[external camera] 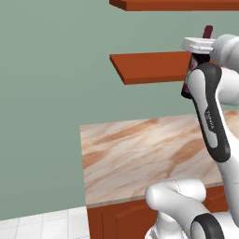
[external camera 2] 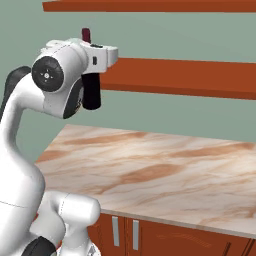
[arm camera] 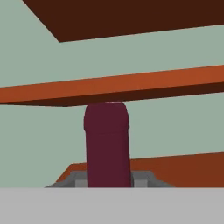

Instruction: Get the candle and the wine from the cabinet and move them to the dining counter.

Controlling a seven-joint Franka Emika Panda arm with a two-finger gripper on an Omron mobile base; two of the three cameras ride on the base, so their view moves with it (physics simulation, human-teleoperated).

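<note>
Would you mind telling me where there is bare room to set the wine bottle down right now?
The marbled counter below the shelves is bare from the wall to its front edge in both base views. The lower shelf is free to the right of the tool. It is crowded only at that shelf's near end, where the tool grips the wine bottle by its neck.

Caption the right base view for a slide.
Claw shut on the wine, lifted clear of the cabinet.

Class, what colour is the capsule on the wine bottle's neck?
Maroon-red capsule on the wine; clearest in the hand view.
</note>
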